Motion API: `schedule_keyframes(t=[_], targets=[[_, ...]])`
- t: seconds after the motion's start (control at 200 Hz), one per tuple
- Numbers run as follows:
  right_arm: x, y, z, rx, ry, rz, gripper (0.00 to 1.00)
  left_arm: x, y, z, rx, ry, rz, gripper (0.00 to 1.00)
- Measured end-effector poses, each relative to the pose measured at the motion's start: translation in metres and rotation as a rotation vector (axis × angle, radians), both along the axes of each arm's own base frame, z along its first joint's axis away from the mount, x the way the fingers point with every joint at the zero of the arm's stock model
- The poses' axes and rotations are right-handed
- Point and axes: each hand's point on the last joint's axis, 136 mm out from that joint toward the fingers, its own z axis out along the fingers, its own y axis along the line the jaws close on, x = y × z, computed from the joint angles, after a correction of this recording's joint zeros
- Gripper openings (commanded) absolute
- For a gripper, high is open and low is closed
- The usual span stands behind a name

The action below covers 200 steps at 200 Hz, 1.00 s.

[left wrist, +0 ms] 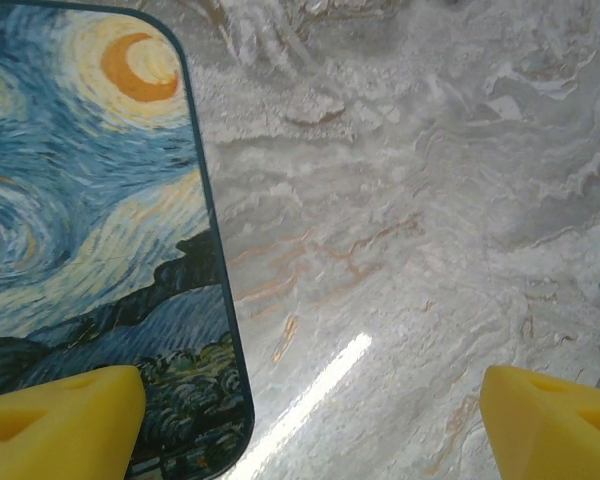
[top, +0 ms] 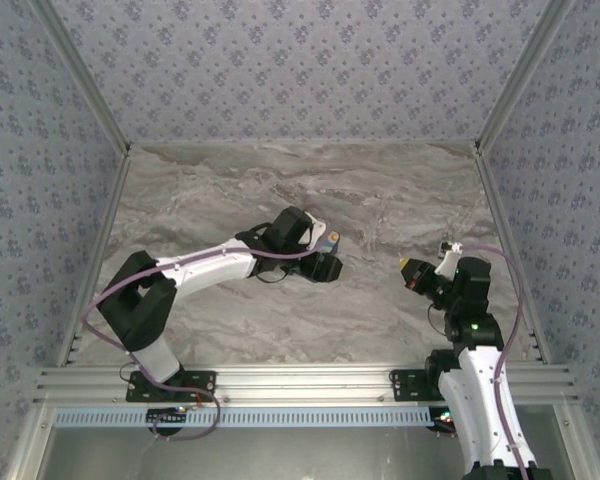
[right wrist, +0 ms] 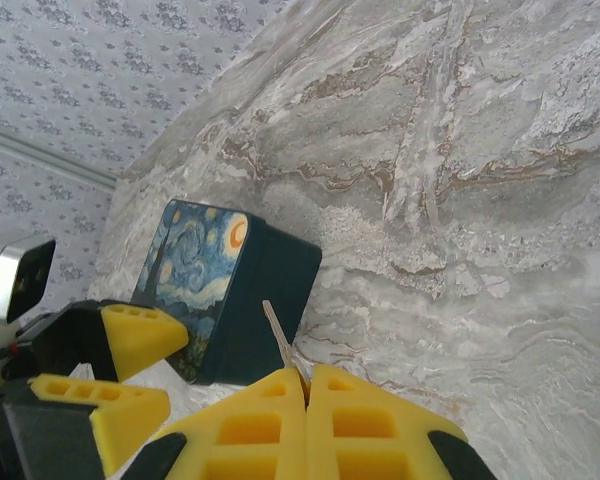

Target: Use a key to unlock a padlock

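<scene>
As the right pincer (right wrist: 305, 385) stood pressed together, it pinched a thin silvery sliver, apparently the key (right wrist: 276, 332), whose tip pointed toward the Starry Night box (right wrist: 195, 265) ahead of it. The left pincer (left wrist: 305, 430) hung spread wide, one yellow finger (left wrist: 60, 420) over the box's lid near its rounded corner. Where the padlock lay could not be told. The table (top: 400, 190) was glossy grey marble with rusty veins. It was enclosed by walls (top: 300, 60) papered in a small floral print.
</scene>
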Motion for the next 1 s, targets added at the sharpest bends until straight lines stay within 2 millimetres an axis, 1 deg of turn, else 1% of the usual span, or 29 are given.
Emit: schedule_keyframes(t=[0.14, 0.21, 0.395, 0.49, 0.57, 0.675, 0.72, 0.779, 0.819, 0.889, 0.999], targets=[[-0.001, 0.002, 0.001, 0.007, -0.003, 0.013, 0.0, 0.011, -0.016, 0.002, -0.018, 0.0, -0.008, 0.88], [-0.002, 0.004, 0.001, 0.011, -0.003, 0.021, 0.0, 0.014, -0.02, 0.002, -0.021, -0.003, -0.01, 0.88], [-0.003, 0.007, -0.001, 0.021, -0.006, 0.04, 0.0, 0.016, -0.021, 0.005, -0.021, -0.018, -0.02, 0.89], [-0.002, 0.009, -0.004, 0.032, -0.01, 0.045, 0.0, 0.016, -0.017, 0.015, -0.029, -0.056, -0.022, 0.91], [-0.003, 0.012, -0.008, 0.042, -0.008, 0.057, 0.0, 0.011, -0.007, 0.03, -0.048, -0.107, -0.02, 0.92], [-0.005, 0.022, -0.01, 0.05, -0.016, 0.091, 0.0, 0.004, 0.013, 0.053, -0.086, -0.198, -0.006, 0.94], [-0.005, 0.027, -0.009, 0.048, -0.027, 0.106, 0.0, 0.003, 0.021, 0.061, -0.103, -0.235, 0.007, 0.94], [-0.006, 0.034, -0.007, 0.047, -0.04, 0.127, 0.0, 0.001, 0.034, 0.066, -0.117, -0.269, 0.028, 0.94], [-0.006, 0.038, -0.007, 0.045, -0.051, 0.136, 0.0, 0.001, 0.042, 0.066, -0.121, -0.282, 0.044, 0.94], [-0.006, 0.044, -0.006, 0.045, -0.068, 0.152, 0.0, 0.001, 0.058, 0.058, -0.117, -0.267, 0.079, 0.93], [-0.008, 0.056, -0.009, 0.04, -0.077, 0.176, 0.0, 0.003, 0.083, 0.033, -0.104, -0.191, 0.154, 0.9]])
